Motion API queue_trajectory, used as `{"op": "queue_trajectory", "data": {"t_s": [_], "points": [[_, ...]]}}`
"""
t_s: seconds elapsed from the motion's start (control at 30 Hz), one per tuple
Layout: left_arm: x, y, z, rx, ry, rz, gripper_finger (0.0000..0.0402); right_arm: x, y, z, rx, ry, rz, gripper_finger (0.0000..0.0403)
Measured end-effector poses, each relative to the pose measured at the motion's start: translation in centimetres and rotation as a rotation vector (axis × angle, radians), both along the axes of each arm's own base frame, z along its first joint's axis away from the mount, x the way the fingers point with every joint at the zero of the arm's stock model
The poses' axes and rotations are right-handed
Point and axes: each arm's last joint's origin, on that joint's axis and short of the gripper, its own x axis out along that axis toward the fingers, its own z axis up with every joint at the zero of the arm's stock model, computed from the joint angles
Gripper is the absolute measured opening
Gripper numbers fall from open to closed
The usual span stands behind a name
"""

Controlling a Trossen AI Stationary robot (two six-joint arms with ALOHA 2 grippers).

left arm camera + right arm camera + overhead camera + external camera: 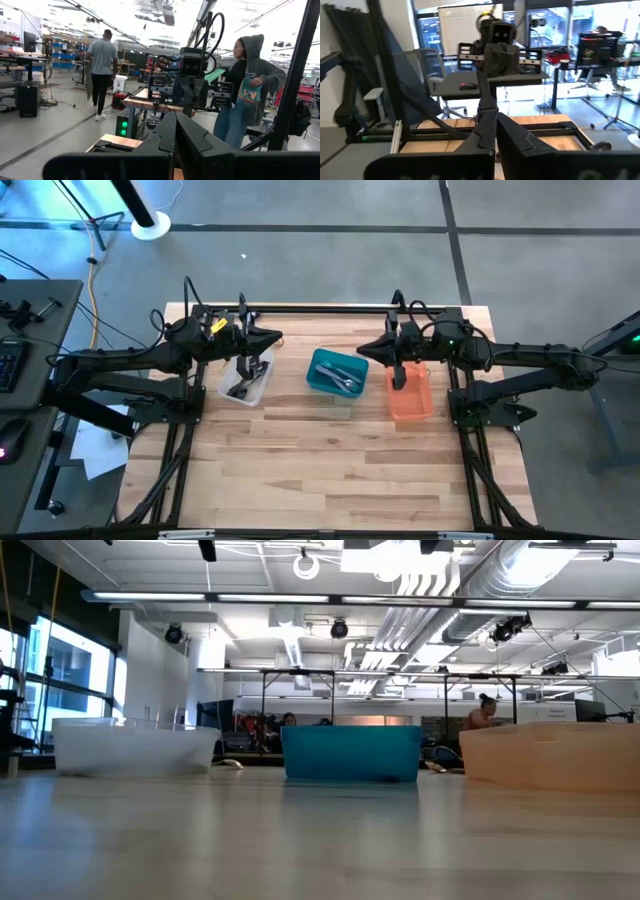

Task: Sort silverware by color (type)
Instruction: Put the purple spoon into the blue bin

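Three bins stand in a row at the table's far part. The clear bin (pixel 245 380) holds dark utensils (pixel 241 387) and the teal bin (pixel 334 375) holds shiny silver utensils (pixel 342 377). No utensil shows in the orange bin (pixel 412 395). My left gripper (pixel 278 337) hangs raised beyond the clear bin's far end, pointing right, shut and holding nothing (pixel 175 122). My right gripper (pixel 360 348) hangs raised between the teal and orange bins, pointing left, shut and holding nothing (pixel 495 120). Loose utensils show partly on the table behind the bins.
A black bar (pixel 320 308) runs along the table's far edge. Bare wood (pixel 320 470) fills the near half. The low view shows the bins' walls (pixel 350 752) and no gripper. People stand in the room beyond, one in a grey hoodie (pixel 245 95).
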Motion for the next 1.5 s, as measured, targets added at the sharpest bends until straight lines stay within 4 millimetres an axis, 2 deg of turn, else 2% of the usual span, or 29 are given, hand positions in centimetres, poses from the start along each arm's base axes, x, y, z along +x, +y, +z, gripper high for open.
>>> {"op": "queue_trajectory", "data": {"t_s": [0.53, 1.5], "points": [[0.00, 0.00, -0.01, 0.000, 0.001, 0.000, 0.0000, -0.01, 0.26, -0.42, -0.022, 0.042, 0.090, 0.0000], [0.00, 0.00, -0.01, 0.024, 0.004, 0.006, 0.0000, -0.02, 0.28, -0.41, -0.011, 0.042, 0.097, 0.0000]]}}
